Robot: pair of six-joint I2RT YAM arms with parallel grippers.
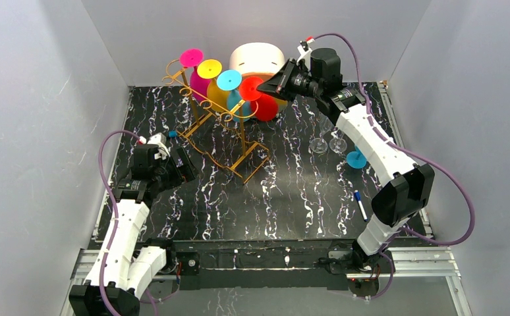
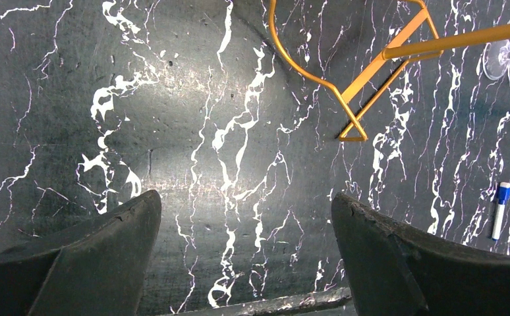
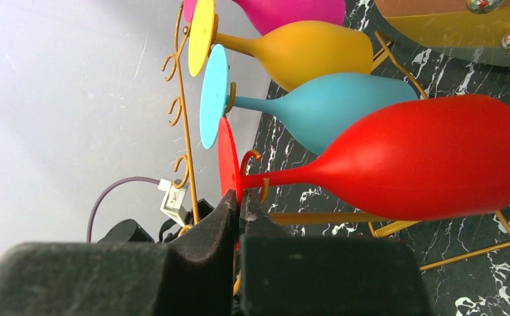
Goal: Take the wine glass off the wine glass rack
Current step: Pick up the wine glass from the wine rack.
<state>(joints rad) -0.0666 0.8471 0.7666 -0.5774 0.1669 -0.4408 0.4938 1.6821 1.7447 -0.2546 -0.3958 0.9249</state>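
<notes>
Hidden: the foot of the red wine glass (image 3: 424, 158) is partly covered by the dark foam fingers (image 3: 206, 230) of the right end effector (image 3: 239, 201). The white round box (image 1: 257, 59) sits half behind the glasses.
Cut off: the left wrist view shows only a corner of the wine glass rack (image 1: 219, 125).
Hard to make out: two clear glasses (image 1: 328, 145) near the right arm are faint. Whether the blue disc (image 1: 356, 158) beside them has a stem cannot be told.
Task thing: the red wine glass hangs bowl-down at the right end of the row, far centre on the tabletop (image 2: 173, 131).
Right end effector: narrow, pinched on the red foot's rim.
Left end effector (image 2: 246, 250): wide, holding nothing, above bare tabletop near the rack's left side.
Materials: the rack is thin orange-gold wire with scroll ends. The matte glasses are opaque, and the tabletop is black with white veins.
</notes>
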